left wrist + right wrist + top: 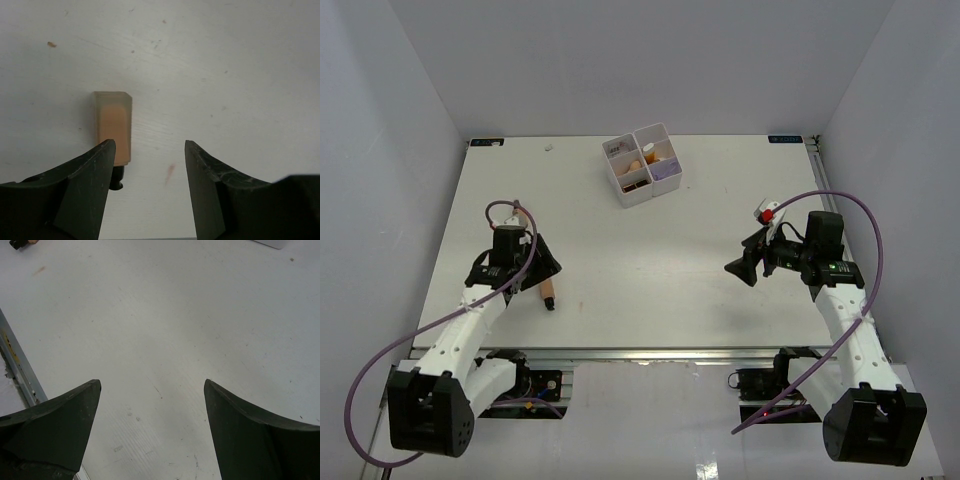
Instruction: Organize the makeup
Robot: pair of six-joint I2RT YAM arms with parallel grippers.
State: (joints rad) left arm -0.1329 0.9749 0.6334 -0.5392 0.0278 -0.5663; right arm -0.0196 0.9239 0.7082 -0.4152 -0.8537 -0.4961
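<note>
Tan bottle (113,120) (dark cap (116,178))

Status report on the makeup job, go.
Left gripper open, empty, above tan bottle; bottle lies flat, off to one side, not between jaws. Right gripper open, empty, over table. Nothing blocking.

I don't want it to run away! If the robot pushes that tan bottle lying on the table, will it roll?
Probably not: the tan bottle has flat-looking sides, so it would likely slide. It looks hard, so it probably won't squash. Its smooth sides might slip.
</note>
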